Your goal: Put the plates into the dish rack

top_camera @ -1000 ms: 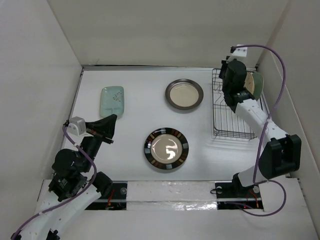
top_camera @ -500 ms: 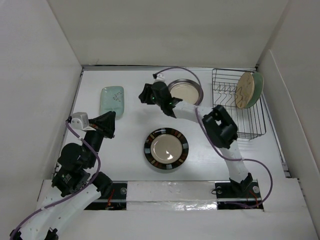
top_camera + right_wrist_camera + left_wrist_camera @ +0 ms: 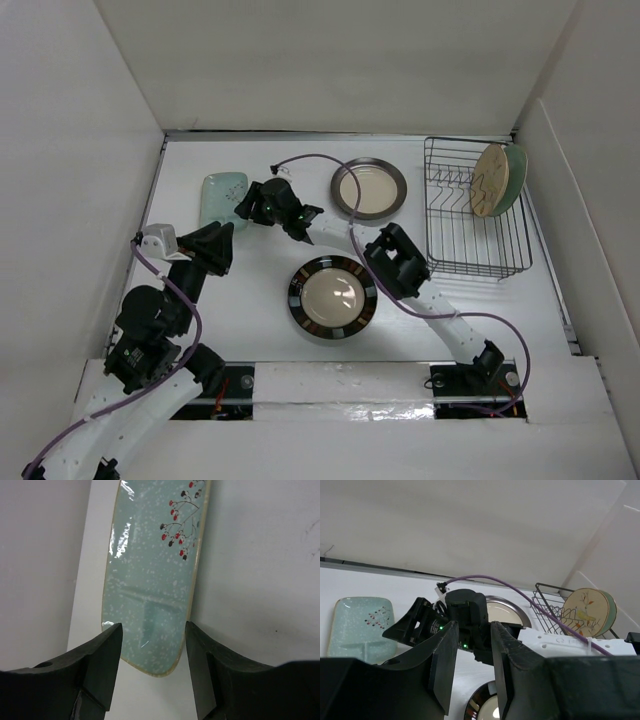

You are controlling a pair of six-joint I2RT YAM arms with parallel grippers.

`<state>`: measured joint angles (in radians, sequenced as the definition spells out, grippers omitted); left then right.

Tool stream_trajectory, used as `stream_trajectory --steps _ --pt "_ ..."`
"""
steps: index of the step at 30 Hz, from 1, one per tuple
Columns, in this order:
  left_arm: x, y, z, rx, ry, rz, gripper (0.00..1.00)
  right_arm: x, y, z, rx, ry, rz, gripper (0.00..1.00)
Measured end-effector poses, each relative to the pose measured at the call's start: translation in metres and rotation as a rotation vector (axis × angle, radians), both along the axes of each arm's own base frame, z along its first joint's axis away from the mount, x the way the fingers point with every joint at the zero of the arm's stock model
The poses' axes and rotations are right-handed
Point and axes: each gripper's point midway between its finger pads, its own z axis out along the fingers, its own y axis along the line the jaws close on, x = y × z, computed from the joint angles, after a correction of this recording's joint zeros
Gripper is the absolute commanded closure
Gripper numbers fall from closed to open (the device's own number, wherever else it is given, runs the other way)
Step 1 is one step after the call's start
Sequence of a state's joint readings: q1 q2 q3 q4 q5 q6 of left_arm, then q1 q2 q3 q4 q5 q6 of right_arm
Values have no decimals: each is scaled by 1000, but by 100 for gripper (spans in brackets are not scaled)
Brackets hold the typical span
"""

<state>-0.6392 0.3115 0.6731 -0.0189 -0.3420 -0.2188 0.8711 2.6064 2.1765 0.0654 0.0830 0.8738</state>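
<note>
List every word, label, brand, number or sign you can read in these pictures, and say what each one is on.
None: no readable text in any view.
pale-green rectangular plate: red and dark berry sprig only, no lettering.
cream-yellow floral plate in the dish rack: painted sprig only, no lettering.
right arm: small green lights, no legible label.

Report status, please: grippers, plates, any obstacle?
Left gripper open, empty. Right gripper open, over rectangular plate, no grip yet. Floral plate, round green plate in rack. Left gripper close to right arm.
</note>
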Motion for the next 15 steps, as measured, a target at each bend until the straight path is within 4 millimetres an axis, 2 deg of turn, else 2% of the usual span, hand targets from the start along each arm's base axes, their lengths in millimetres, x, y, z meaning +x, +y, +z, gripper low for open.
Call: stream_trajectory --steps 4,8,11,15 --pt "-1 -1 1 -2 -5 -8 70 1 -2 -8 11 43 -36 43" --pt "-4 -1 3 -6 -14 -17 69 5 2 -17 31 71 -54 49" --pt "-5 -1 4 -7 -17 -19 68 5 5 -33 43 102 -63 51" --pt "-6 0 5 -11 -24 -20 68 8 13 -32 70 110 -57 59"
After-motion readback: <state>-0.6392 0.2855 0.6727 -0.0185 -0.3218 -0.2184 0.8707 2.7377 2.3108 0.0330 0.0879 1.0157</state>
